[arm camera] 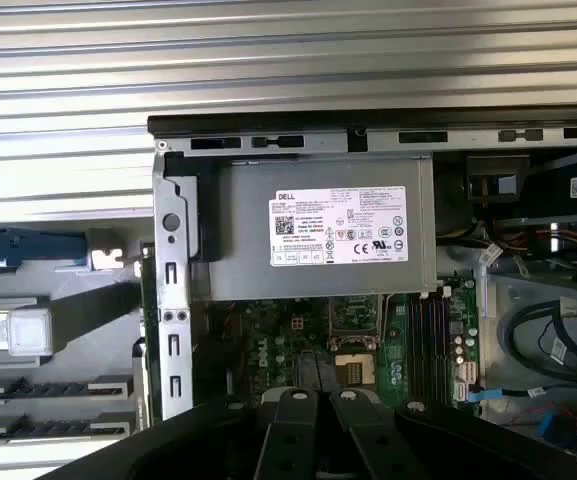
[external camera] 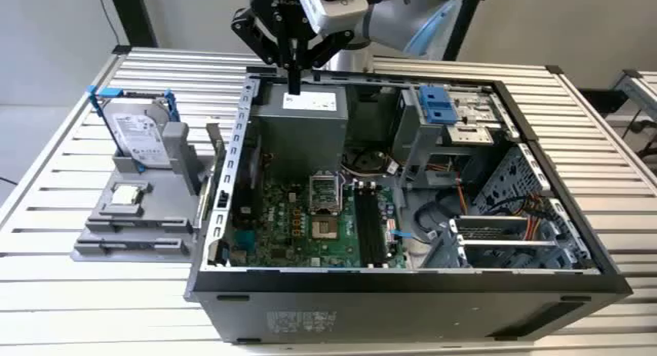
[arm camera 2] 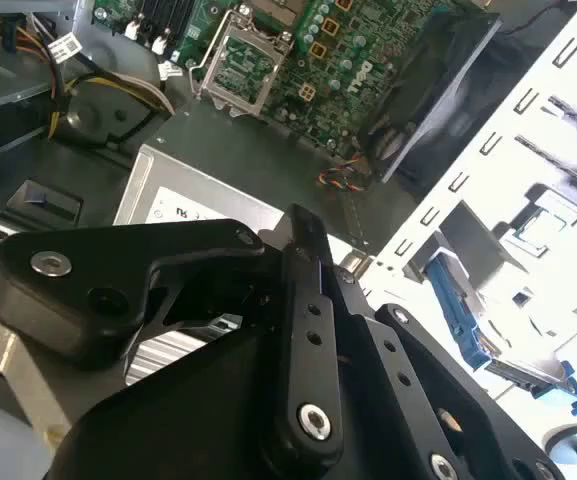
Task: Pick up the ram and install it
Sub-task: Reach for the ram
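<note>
gripper: hangs above the far edge of the open case, over the power supply; touching nothing
jaws: clenched, tips meet in one point, nothing seen between them; both finger links lie side by side in the first wrist view
ram: off the gripper, looks to stand on edge at the fixture's side, just beside the case's outer wall
fixture: grey block on the tabletop, toward the exterior view's left edge; hard drive upright at its far end
memory slots: long black pair on the board, near the case's front wall; open air above them
room: clear drop over the board's middle; drive cage and cables crowd the side at the exterior view's right
first wrist view: straight down on the supply's label face, slots beyond it, slatted tabletop past the case rim
second wrist view: slanted look past the finger links to the CPU socket
</note>
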You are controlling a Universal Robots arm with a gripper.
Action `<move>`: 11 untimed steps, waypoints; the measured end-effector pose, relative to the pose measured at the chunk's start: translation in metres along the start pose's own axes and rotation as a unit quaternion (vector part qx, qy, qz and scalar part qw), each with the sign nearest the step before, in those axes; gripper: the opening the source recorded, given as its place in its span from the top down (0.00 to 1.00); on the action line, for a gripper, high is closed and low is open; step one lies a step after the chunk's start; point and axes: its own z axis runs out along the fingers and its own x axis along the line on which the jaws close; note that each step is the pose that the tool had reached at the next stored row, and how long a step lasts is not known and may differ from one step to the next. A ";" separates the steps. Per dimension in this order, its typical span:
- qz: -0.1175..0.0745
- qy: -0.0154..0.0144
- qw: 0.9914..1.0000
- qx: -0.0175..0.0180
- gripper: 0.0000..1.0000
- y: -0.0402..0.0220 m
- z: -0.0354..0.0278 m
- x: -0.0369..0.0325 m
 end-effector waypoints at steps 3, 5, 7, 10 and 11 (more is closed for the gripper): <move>0.000 0.000 1.000 0.000 1.00 0.0000 0.0000 0.0000; 0.000 0.000 1.000 0.000 1.00 0.0000 0.0000 0.0001; 0.000 0.000 1.000 0.000 1.00 0.0000 0.0000 0.0004; 0.000 0.000 1.000 0.000 1.00 -0.0001 0.0000 0.0017; 0.000 0.000 1.000 0.000 1.00 -0.0002 0.0000 0.0024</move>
